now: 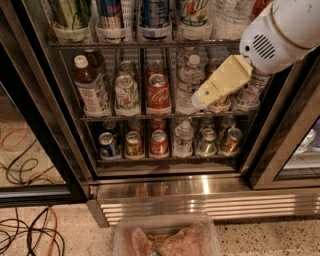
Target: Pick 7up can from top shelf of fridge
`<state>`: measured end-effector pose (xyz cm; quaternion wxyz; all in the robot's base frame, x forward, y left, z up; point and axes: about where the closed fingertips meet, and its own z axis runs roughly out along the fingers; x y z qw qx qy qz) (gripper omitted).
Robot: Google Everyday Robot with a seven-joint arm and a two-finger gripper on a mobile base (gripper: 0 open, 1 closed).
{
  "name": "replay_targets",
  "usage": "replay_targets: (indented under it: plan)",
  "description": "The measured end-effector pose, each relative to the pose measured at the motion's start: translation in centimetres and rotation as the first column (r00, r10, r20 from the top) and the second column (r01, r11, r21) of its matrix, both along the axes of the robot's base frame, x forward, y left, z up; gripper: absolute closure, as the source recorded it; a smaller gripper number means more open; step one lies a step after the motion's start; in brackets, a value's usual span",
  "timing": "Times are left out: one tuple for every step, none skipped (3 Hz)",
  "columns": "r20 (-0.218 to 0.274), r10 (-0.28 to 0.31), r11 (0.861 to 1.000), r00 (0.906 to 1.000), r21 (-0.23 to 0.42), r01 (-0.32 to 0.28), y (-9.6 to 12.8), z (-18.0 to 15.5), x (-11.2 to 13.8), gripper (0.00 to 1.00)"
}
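Note:
The 7up can, white with green lettering, stands on the top shelf of the fridge, in a white holder right of centre; its top is cut off by the frame edge. Green-striped, red-blue and blue cans stand to its left. My gripper, a cream wedge on a white arm housing, reaches in from the upper right. It hangs in front of the middle rack, below and slightly right of the 7up can, and holds nothing that I can see.
The middle rack holds a brown bottle, a white-green can, a red cola can and water bottles. Several cans fill the bottom rack. Black door frames flank the opening. A plastic container and cables lie on the floor.

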<state>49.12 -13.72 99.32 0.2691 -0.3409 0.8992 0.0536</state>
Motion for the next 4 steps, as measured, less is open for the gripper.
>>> replay_targets:
  plan:
    - [0.034, -0.092, 0.993, 0.9952, 0.075, 0.089, 1.2, 0.5, 1.8, 0.0]
    - [0.026, -0.226, 0.966, 0.9738, 0.136, 0.221, 1.6, 0.8, 3.2, 0.0]
    - [0.009, -0.308, 0.937, 0.9514, 0.174, 0.302, 2.0, 0.8, 4.1, 0.0]
    - [0.002, -0.325, 0.93, 0.9457, 0.184, 0.319, 2.0, 0.9, 4.0, 0.0]
